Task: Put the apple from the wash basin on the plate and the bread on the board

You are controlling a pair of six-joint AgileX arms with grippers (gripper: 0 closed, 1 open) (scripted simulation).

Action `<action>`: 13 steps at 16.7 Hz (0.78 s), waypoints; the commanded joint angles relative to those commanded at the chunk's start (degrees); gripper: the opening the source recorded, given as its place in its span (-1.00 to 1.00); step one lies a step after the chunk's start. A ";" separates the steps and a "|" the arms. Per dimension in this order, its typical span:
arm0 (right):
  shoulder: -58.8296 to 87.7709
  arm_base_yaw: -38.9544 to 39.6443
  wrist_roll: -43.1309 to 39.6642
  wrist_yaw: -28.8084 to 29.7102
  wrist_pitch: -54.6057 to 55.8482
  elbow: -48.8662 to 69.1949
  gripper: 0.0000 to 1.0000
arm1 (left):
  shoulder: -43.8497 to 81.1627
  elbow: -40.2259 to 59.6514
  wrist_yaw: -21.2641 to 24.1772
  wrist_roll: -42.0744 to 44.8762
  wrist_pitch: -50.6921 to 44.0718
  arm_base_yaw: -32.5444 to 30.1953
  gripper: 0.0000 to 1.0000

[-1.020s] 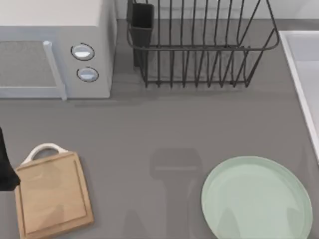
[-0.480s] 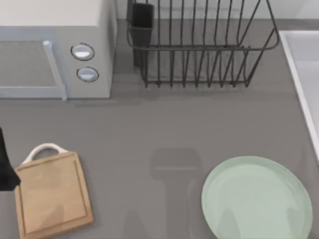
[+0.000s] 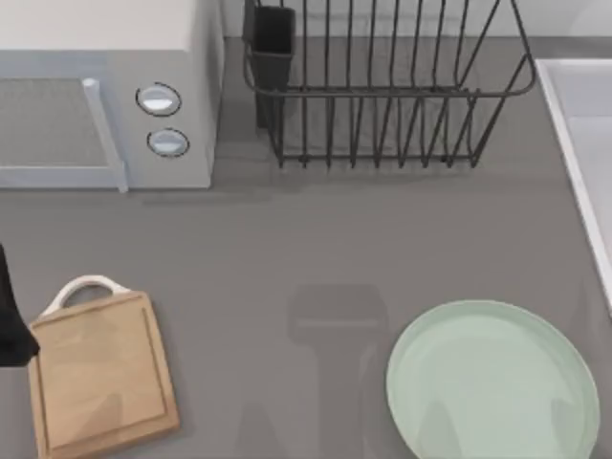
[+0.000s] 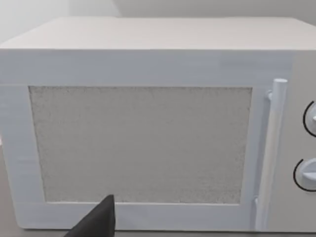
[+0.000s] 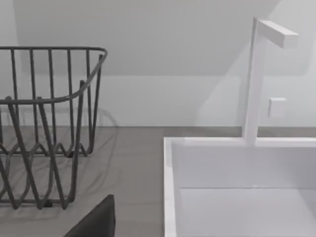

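The pale mint-green plate lies bare at the front right of the grey counter. At the front left lies the light-wood board, its white loop handle pointing to the back and nothing on it. The white wash basin runs along the right edge; the right wrist view looks over its rim into a pale interior. The apple and the bread are out of view. A dark part of my left arm sits at the left edge beside the board. A dark tip of my left gripper faces the microwave, and one of my right gripper faces the basin.
A white microwave with two dials stands at the back left. A black wire dish rack with a dark cup holder stands at the back middle. A white tap rises behind the basin.
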 joint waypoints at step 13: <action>43.19 -8.71 -8.32 0.04 -23.11 33.75 1.00 | 0.00 0.00 0.00 0.00 0.00 0.00 1.00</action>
